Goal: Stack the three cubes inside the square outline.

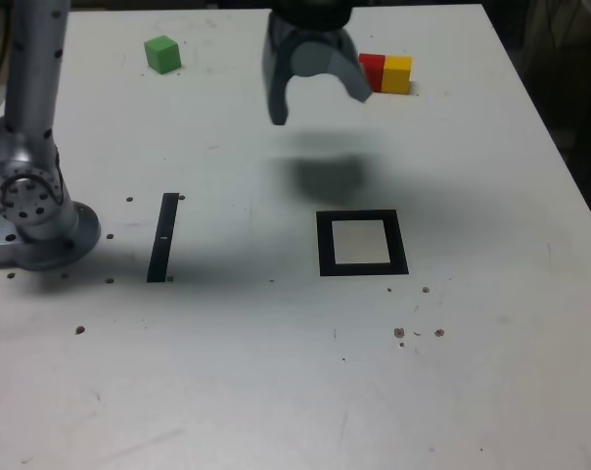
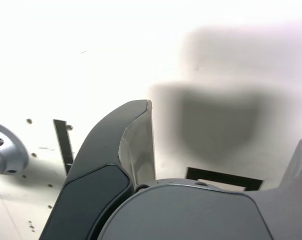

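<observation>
On my screen, item by item. Gripper [image 1: 320,98]: hanging above the white table [image 1: 491,372], jaws spread wide apart, nothing between them; its shadow falls on the table beneath it. Red cube [image 1: 371,71]: at the far side of the table, touching the yellow cube [image 1: 397,74], which sits on its exterior view's right. The gripper partly overlaps the red one in that view. Green cube [image 1: 162,54]: alone, far side, well apart from the pair, toward the exterior view's left. Square outline [image 1: 362,243]: black frame with pale centre, nearer the camera than the gripper, no cube in it. Black strip [image 1: 164,236]: lying beside the arm base [image 1: 31,211]. In the wrist view I see one gripper finger [image 2: 136,145] and an edge of the square outline [image 2: 223,178].
</observation>
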### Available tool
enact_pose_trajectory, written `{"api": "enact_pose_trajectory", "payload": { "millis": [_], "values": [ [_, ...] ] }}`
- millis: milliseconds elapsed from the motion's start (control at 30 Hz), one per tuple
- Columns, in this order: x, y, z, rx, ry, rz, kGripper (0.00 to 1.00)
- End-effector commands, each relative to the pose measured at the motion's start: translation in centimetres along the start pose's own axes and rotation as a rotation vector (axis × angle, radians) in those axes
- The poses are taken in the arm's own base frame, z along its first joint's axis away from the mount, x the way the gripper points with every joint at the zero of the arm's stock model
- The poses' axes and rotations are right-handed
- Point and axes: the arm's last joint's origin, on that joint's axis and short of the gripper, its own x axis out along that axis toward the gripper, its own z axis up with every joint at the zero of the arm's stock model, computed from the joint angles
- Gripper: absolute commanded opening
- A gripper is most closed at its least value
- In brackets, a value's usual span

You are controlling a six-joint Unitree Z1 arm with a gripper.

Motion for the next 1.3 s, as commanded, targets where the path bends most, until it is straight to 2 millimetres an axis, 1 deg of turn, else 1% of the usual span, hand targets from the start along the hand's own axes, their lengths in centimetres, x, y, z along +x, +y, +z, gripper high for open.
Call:
{"api": "enact_pose_trajectory", "payload": {
  "millis": [0,267,600,767,967,1267],
  "values": [
    [0.1,0.6,0.7,-0.006,0.006,-0.012,0.99],
    [0.1,3.3,3.0,-0.034,0.011,-0.042,0.99],
    [1.1,6.8,5.2,-0.075,0.011,-0.056,0.99],
    [1.3,8.6,6.1,-0.101,-0.001,-0.060,0.99],
    [1.4,10.2,6.9,-0.129,-0.016,-0.060,0.99],
    [1.8,12.9,7.7,-0.183,-0.035,-0.063,0.99]
  ]
}}
